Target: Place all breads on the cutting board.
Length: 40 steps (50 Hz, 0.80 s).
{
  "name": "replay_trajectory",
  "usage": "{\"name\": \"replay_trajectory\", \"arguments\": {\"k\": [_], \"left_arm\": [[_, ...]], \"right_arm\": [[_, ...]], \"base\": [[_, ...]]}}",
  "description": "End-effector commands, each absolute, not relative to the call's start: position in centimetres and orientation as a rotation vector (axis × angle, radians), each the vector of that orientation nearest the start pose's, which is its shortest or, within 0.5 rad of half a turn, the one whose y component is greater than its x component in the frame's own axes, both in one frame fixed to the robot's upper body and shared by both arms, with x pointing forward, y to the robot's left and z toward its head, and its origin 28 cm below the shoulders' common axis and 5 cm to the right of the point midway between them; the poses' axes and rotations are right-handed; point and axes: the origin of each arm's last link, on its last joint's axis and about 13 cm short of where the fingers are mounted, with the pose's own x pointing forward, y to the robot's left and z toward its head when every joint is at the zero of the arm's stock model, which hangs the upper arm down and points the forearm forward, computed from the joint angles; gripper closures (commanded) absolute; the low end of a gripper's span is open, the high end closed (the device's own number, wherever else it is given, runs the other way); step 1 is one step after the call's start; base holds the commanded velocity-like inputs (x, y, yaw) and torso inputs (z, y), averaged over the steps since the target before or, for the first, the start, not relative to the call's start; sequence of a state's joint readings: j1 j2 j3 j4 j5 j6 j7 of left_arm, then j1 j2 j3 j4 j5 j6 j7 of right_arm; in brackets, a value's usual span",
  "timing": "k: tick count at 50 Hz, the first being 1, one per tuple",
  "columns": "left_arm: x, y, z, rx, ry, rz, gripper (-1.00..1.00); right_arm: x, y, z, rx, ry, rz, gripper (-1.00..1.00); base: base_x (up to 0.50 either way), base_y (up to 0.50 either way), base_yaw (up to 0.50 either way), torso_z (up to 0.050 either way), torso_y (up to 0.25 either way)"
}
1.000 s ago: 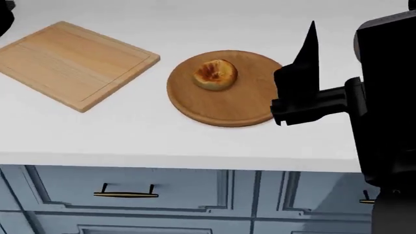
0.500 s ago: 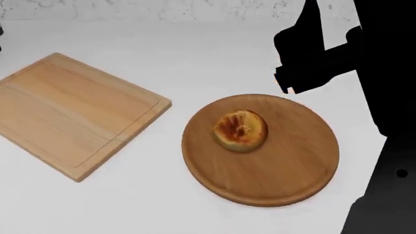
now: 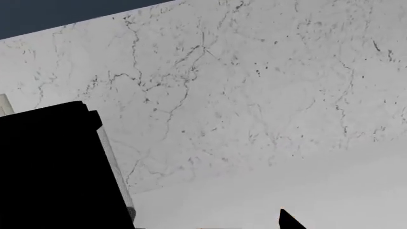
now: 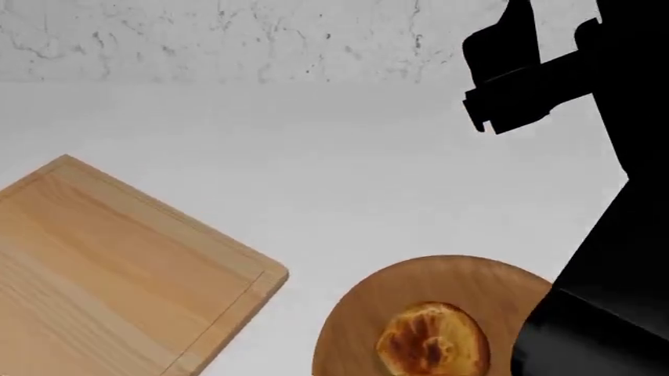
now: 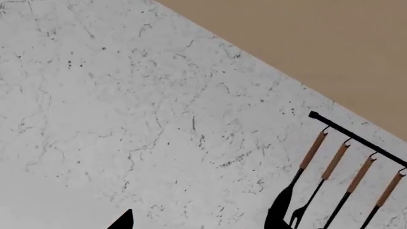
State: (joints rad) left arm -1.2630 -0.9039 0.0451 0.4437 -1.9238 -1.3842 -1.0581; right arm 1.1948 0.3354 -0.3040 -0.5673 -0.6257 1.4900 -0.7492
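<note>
One bread (image 4: pixel 432 342), a golden-brown roll, lies on a round darker wooden plate (image 4: pixel 361 321) at the bottom of the head view. The cutting board (image 4: pixel 105 266), light pine with a grooved border, lies bare to the left of it, apart from the plate. My right gripper (image 4: pixel 515 27) is raised high at the back right, well above and behind the roll. In its wrist view the right gripper (image 5: pixel 200 225) stands open and empty, facing the marble wall. My left gripper (image 3: pixel 207 226) is also open and empty, facing the wall, with one fingertip (image 3: pixel 289 222) showing.
The white counter (image 4: pixel 313 172) runs back to a marble wall (image 4: pixel 209 39). A rail of hanging utensils (image 5: pixel 343 167) is on the wall. A big black block (image 3: pixel 51 167) fills one side of the left wrist view. My right arm (image 4: pixel 606 258) covers the plate's right edge.
The head view has moved closer and tilted up: board, plate and roll slid down the picture and the wall came into view. The right gripper rose. The roll stayed on the plate.
</note>
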Motion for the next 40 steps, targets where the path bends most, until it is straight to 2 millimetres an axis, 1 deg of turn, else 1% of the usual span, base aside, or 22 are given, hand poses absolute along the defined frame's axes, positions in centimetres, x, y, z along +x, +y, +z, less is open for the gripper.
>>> {"name": "replay_trajectory", "arguments": {"k": [1, 9, 14, 22, 23, 26, 27, 28, 29, 30, 31, 32, 34, 35, 36, 37, 38, 39, 40], "left_arm": [[18.1, 29.0, 34.6, 0.21, -0.036, -0.048, -1.0], [18.1, 28.9, 34.6, 0.208, -0.037, -0.053, -1.0], [18.4, 28.9, 34.6, 0.206, -0.04, -0.054, -1.0], [18.2, 28.8, 34.7, 0.202, -0.041, -0.055, -1.0], [18.1, 28.8, 34.7, 0.202, -0.041, -0.056, -1.0], [18.1, 28.9, 34.7, 0.203, -0.041, -0.054, -1.0], [18.1, 29.0, 34.5, 0.203, -0.041, -0.048, -1.0], [18.1, 29.0, 34.5, 0.202, -0.04, -0.049, -1.0], [18.1, 29.0, 34.3, 0.202, -0.039, -0.049, -1.0], [18.2, 29.0, 34.1, 0.199, -0.038, -0.05, -1.0], [18.3, 29.0, 33.9, 0.196, -0.036, -0.052, -1.0], [18.4, 29.0, 33.7, 0.195, -0.034, -0.053, -1.0], [18.6, 29.1, 33.6, 0.194, -0.033, -0.054, -1.0], [18.7, 29.0, 33.5, 0.192, -0.034, -0.056, -1.0], [18.7, 29.0, 33.5, 0.194, -0.034, -0.057, -1.0], [18.8, 29.0, 33.4, 0.194, -0.033, -0.058, -1.0], [18.8, 29.1, 33.3, 0.194, -0.033, -0.058, -1.0], [18.9, 29.1, 33.2, 0.192, -0.033, -0.057, -1.0], [18.9, 29.1, 33.2, 0.189, -0.033, -0.058, -1.0]], "right_arm": [[25.6, -16.6, 34.4, -0.493, -0.142, -0.031, -1.0], [25.6, -16.9, 34.2, -0.488, -0.124, -0.03, -1.0], [25.6, -16.8, 34.2, -0.472, -0.114, -0.023, -1.0], [25.4, -17.0, 34.3, -0.478, -0.111, -0.026, -1.0], [25.4, -17.0, 34.3, -0.51, -0.118, -0.053, -1.0], [25.5, -17.0, 34.1, -0.511, -0.118, -0.053, -1.0], [25.6, -17.0, 34.1, -0.463, -0.11, -0.05, -1.0], [25.7, -17.1, 34.2, -0.463, -0.115, -0.062, -1.0], [25.7, -17.4, 34.2, -0.425, -0.098, -0.055, -1.0], [25.7, -17.7, 34.2, -0.425, -0.073, -0.062, -1.0], [25.7, -18.1, 34.2, -0.387, -0.056, -0.11, -1.0], [25.6, -18.5, 34.3, -0.415, -0.07, -0.113, -1.0], [25.5, -19.0, 34.5, -0.398, -0.095, -0.104, -1.0], [25.3, -19.4, 34.5, -0.381, -0.153, -0.088, -1.0], [25.3, -19.5, 34.5, -0.285, -0.19, -0.102, -1.0], [25.1, -20.7, 34.6, -0.32, -0.086, -0.176, -1.0], [25.0, -21.0, 34.7, -0.301, -0.066, -0.186, -1.0], [24.7, -21.5, 34.9, -0.341, -0.018, -0.17, -1.0], [24.5, -22.0, 34.9, -0.321, 0.002, -0.144, -1.0]], "base": [[0.5, 0.0, 0.0, 0.0, 0.0], [0.5, -0.05, 0.0, 0.0, 0.001], [0.5, -0.27, 0.0, 0.0, 0.003], [0.49, -0.32, 0.0, 0.0, 0.0], [0.0, 0.0, 0.0, 0.0, 0.0], [0.0, 0.0, 0.0, 0.0, 0.0], [0.0, 0.0, 0.0, 0.0, 0.0], [0.0, 0.0, 0.0, 0.0, 0.0], [0.0, 0.0, 0.0, 0.0, 0.0], [0.0, 0.0, 0.0, 0.0, 0.0], [0.0, 0.0, 0.0, 0.0, 0.0], [0.0, 0.0, 0.0, 0.0, 0.0], [0.0, 0.0, 0.0, 0.0, 0.0], [0.0, 0.0, 0.0, 0.0, 0.0], [0.0, 0.0, 0.0, 0.0, 0.0], [0.0, 0.0, 0.0, 0.0, 0.0], [0.0, 0.0, 0.0, 0.0, 0.0], [0.0, 0.0, 0.0, 0.0, 0.0], [0.0, 0.0, 0.0, 0.0, 0.0]]}}
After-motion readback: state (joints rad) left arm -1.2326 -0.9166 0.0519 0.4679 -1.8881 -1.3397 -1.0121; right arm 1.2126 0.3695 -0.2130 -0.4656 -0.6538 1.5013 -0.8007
